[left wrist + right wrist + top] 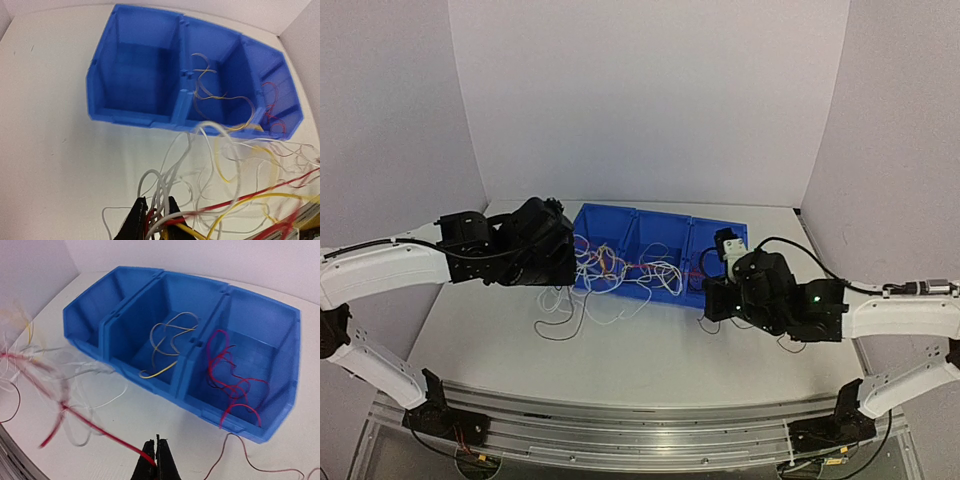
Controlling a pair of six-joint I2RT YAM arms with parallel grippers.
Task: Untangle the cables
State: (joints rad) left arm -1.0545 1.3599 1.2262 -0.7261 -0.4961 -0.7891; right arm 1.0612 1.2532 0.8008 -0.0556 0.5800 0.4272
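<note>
A: Cables point(620, 275) -- getting anywhere with them?

B: Getting partway, judging by the layout; seeing red strands point(230, 385) already lying in the end compartment of the blue bin point(125, 340) nearest the right arm; seeing a few yellow and white ones point(167, 347) lying in the middle compartment; finding nothing in the third.

A: Leaving how much?

B: Leaving most of it, at a guess; looking at a loose knot of white, yellow and red wire hanging from the left gripper just in front of the bin, some loops reaching its near wall.

A: Doing what with the grippers?

B: Pinching with both; keeping the left gripper point(156, 205) nearly shut around a bunch of white, red and yellow strands at the knot's near edge; holding the right gripper point(155, 442) closed on a single red wire point(95, 427) running back toward the knot; keeping the two grippers well apart.

A: Expecting trouble?

B: Expecting snags; probably tightening the white loops rather than freeing them by hauling on the red; needing many more single-strand pulls and drops into the bin before calling it done.
</note>
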